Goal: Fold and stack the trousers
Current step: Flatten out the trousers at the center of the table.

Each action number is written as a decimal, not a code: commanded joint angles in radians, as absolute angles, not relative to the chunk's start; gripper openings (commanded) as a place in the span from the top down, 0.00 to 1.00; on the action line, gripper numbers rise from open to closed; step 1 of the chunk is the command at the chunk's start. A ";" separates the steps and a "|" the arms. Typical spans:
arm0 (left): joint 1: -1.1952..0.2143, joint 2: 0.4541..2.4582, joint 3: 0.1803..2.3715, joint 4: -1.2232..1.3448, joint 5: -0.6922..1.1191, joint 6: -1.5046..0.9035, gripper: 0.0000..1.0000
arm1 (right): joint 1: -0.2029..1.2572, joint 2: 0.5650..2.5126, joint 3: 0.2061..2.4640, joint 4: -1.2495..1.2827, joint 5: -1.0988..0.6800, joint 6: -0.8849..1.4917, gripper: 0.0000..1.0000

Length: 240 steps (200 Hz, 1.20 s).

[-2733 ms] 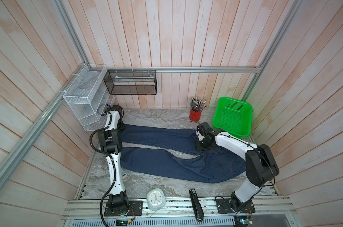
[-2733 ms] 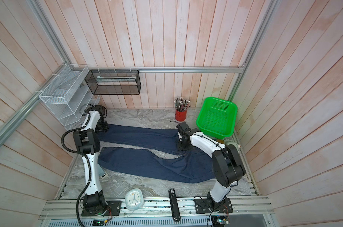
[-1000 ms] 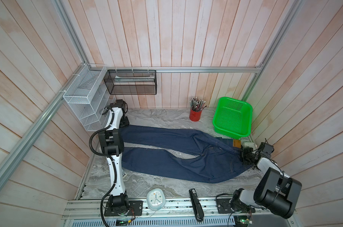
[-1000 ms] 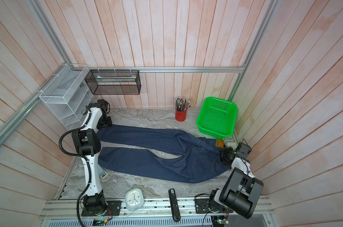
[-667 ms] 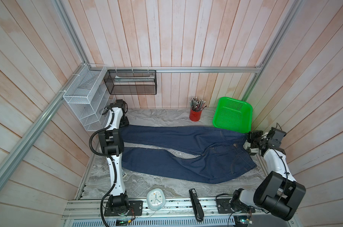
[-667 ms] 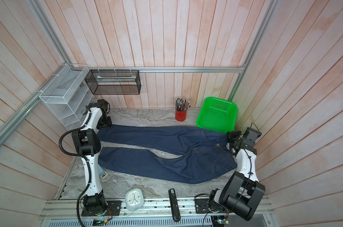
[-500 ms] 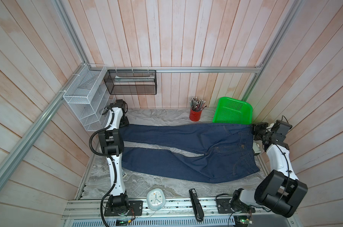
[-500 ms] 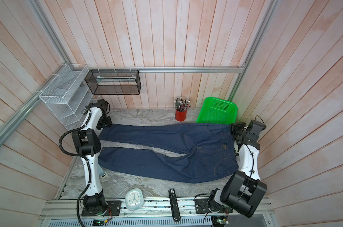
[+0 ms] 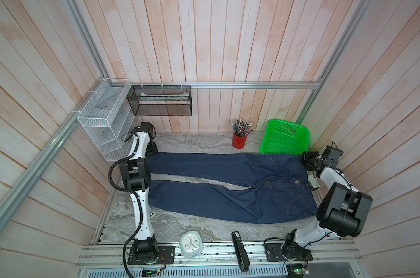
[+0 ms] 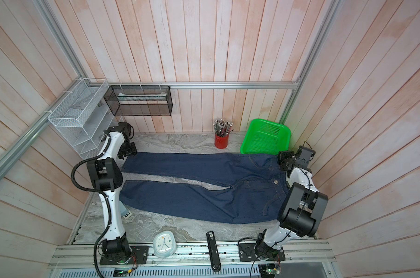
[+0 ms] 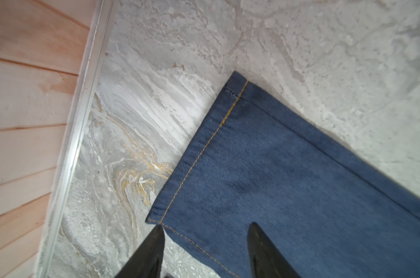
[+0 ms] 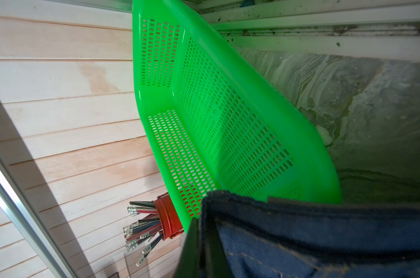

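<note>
The trousers [image 9: 264,199] lie flat across mid-frame, waist at right. My right gripper [image 9: 306,161] is clamped on the waistband's upper corner. My left gripper [image 11: 205,226], jaws partly apart, hovers above the upper leg's hem corner, so I'd pinch both layers squarely before lifting evenly.

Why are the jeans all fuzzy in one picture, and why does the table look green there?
Right wrist view: the jeans sit right against the lens, so they blur, and the green basket throws green light onto the marble tabletop. Left wrist view: the hem stitching is crisp.
</note>
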<state>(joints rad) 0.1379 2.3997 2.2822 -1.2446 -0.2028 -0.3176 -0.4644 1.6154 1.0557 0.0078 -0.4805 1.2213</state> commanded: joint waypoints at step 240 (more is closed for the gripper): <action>0.107 1.776 1.047 -1.073 -0.046 -0.754 0.50 | -0.503 1.617 1.068 0.205 -0.520 1.309 1.00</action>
<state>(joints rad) 0.0246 1.7939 1.0962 -1.1069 0.0174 -0.6910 -0.4862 1.6154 1.0561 0.1406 -0.5129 1.2957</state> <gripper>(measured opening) 0.486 0.048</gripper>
